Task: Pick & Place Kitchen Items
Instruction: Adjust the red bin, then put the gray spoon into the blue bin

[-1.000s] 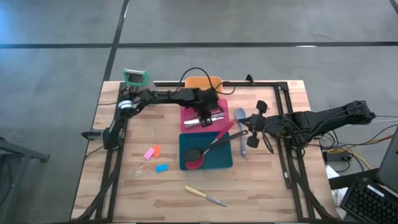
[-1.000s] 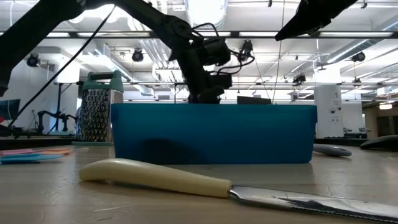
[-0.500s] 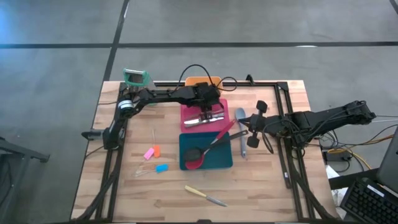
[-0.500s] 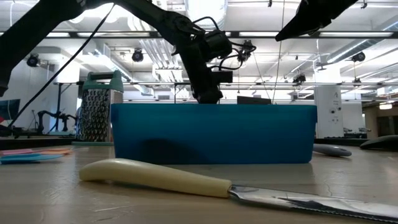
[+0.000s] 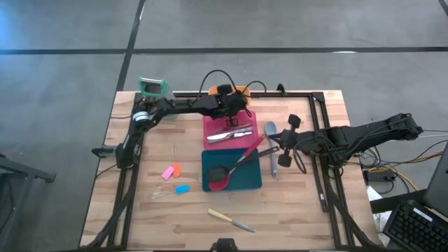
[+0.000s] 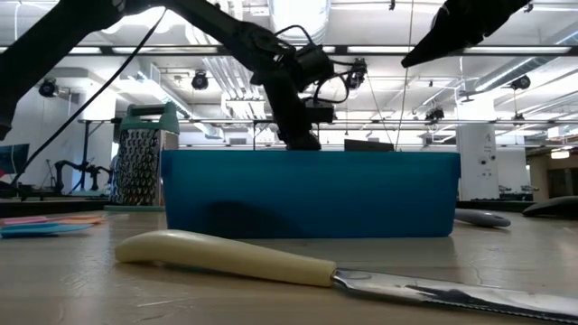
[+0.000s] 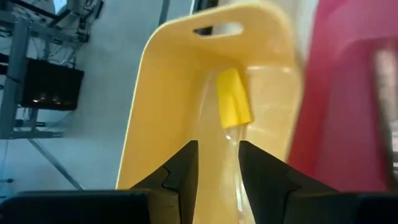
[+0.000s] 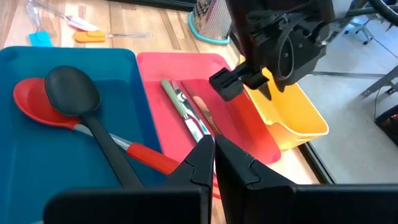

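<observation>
Wooden table (image 5: 140, 217): left gripper (image 5: 234, 106), fingers apart, hovers over the orange tray (image 7: 168, 93); right gripper (image 5: 271, 145), fingers together, waits beside the teal tray (image 5: 241, 183).

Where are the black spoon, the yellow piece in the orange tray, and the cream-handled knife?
black spoon (image 8: 71, 89), right wrist view, on its bowl, inside the teal tray.
yellow piece (image 7: 232, 97), left wrist view, on its middle, inside the orange tray.
cream-handled knife (image 6: 226, 255), low view, on its handle, on the table.

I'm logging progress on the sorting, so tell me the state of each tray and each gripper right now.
orange tray: holds a small yellow piece
pink tray: holds metal cutlery
teal tray: holds red spoon and black spoon
left gripper: over the orange tray, jaws open, empty
right gripper: jaws shut, empty
</observation>
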{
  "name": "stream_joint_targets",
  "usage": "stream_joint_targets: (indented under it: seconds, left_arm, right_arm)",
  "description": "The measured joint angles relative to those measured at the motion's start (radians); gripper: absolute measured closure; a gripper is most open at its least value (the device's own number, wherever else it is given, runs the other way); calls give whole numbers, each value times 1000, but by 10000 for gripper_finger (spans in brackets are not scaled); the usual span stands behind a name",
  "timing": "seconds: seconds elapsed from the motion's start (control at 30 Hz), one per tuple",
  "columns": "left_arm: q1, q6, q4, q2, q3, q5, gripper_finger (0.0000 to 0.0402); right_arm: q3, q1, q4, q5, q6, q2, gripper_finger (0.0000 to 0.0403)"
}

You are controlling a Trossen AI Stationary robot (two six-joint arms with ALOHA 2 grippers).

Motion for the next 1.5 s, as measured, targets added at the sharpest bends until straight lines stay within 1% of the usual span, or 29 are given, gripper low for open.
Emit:
stream_joint_targets:
  seconds: [0.13,0.3,0.43,0.6,0.73,0.83,0.93,1.03,1.1,1.3,1.5]
  left_arm:
    - [19,56,39,3,-51,0,283]
    - [26,50,49,3,-98,2,284]
    - [28,45,64,2,-117,76,283]
    - [29,21,73,0,-125,98,283]
    - [30,8,64,0,-125,146,282]
    - [31,8,63,0,-125,152,283]
    - [33,16,66,0,-124,125,285]
    - [32,50,53,3,-115,50,284]
    - [32,58,47,4,-104,20,283]
    - [32,58,35,-25,-74,1,282]
    - [15,25,-65,-85,-33,-3,282]
  right_arm:
    - [-20,0,1,0,2,0,394]
    - [-48,0,3,1,0,0,394]
    - [-53,0,6,1,3,0,394]
    - [-55,0,7,1,5,0,394]
    - [-55,0,8,1,5,-1,394]
    - [-55,0,8,1,5,-1,394]
    - [-55,0,9,1,6,-1,394]
    - [-55,0,9,1,6,-1,394]
    - [-55,0,9,1,6,-1,394]
    - [-55,0,7,1,5,-1,394]
    - [-55,-1,4,2,5,-1,394]
